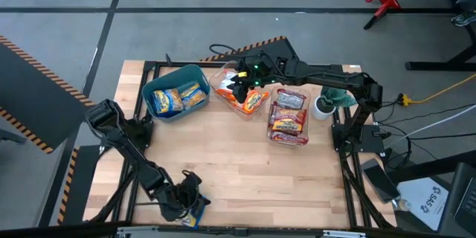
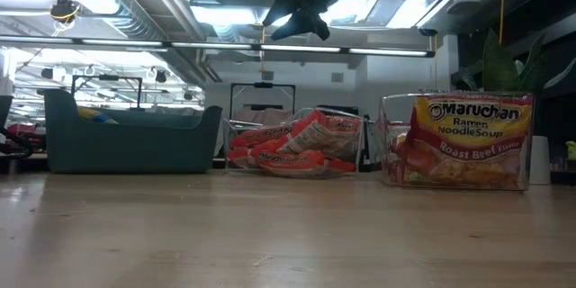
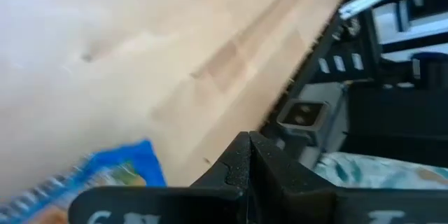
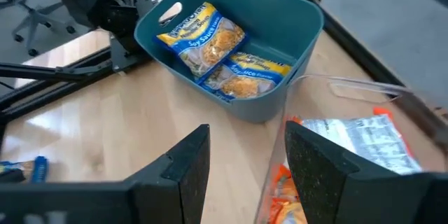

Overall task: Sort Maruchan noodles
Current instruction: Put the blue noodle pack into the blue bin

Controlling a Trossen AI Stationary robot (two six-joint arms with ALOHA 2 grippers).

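Evidently the sorting is near its end. Two blue-yellow packets (image 4: 222, 52) lie in the teal bin (image 1: 172, 91), orange packets (image 1: 249, 100) fill the clear container (image 2: 292, 144) just beside the bin, and red-and-white roast beef packets (image 1: 288, 119) sit in a second clear container (image 2: 454, 141) on the far side of that one.

One blue packet (image 1: 195, 213) is left, at the near edge of the surface (image 1: 238, 171), well apart from the bin. The left gripper (image 1: 184, 199) is a little above the surface there with its fingers clenched; whether they actually pinch the packet I cannot tell, since only a corner of it shows past them. That corner sticks out toward the surface's edge; the packet's long axis cannot be read.

The right gripper (image 4: 241, 171) hangs above the orange container, beside the bin, fingers parted and holding nothing.

My judgement: the step in hand is fetching the last blue packet. Next it needs a sure hold, a lift clear of the surface, then a carry to the bin.
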